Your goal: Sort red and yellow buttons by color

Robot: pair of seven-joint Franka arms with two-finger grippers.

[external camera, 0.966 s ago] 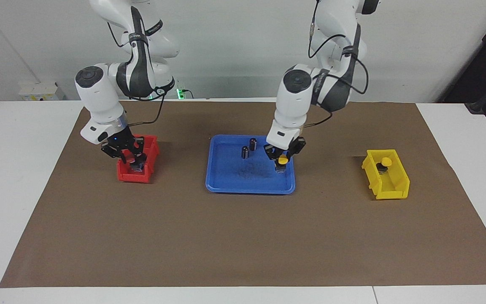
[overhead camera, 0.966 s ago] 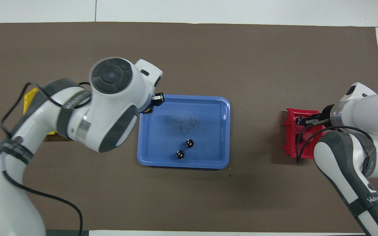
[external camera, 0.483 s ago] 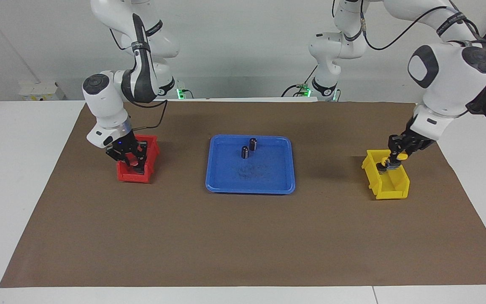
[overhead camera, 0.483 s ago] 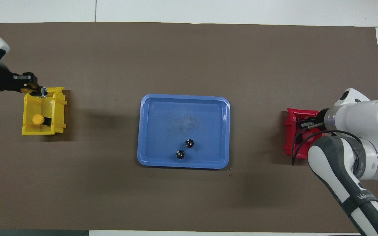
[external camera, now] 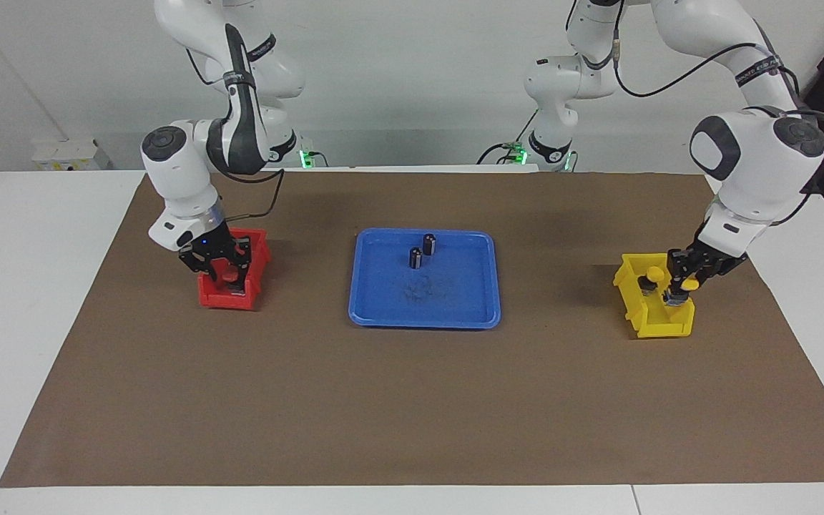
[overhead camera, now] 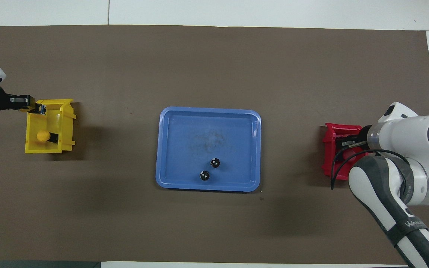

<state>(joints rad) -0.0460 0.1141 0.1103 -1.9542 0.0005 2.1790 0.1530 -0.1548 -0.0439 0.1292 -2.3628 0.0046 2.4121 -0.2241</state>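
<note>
While both arms work: each colour gets its own bin, apart from the blue plastic tray.
Left gripper: over the yellow plastic bin, fingers closed on a yellow-capped button, apparently setting it down beside the other yellow-capped button.
Right gripper: inside the red plastic bin, around a red-capped button; grip width unclear.
Tray: holds only two black capless cylinders.

red bin partly covered by right arm in overhead view, red buttons inside hardly visible, left arm cut by picture edge
</note>
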